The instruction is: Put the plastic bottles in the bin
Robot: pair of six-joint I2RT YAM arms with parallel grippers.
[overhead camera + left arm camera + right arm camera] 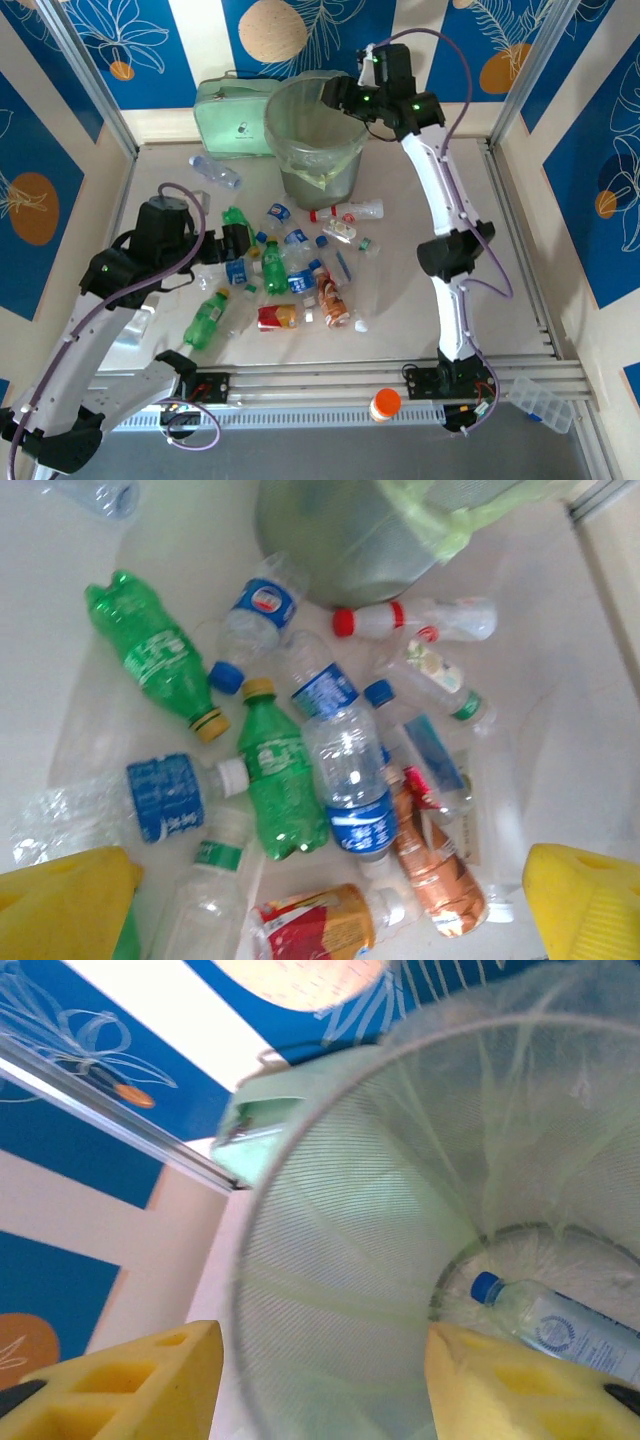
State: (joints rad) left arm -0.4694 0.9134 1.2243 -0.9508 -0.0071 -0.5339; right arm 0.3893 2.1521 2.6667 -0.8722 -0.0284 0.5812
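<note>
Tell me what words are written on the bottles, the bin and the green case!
No words can be read for sure.
Blue-label bottle: white writing, too blurred.
Green bottle: pale writing, too blurred.
Red-label bottle: too blurred.
Blue-cap bottle inside the bin: round blue badge, letters too small.
Green case: small dark mark, too small.

Right claw (338, 96) sits over the bin (318, 165) rim, far side of desk (395, 300). Left claw (236, 241) high at left edge of the plastic bottles (290, 272) piled mid-desk. Mint-green case (225, 115) left of bin, touching it.
</note>
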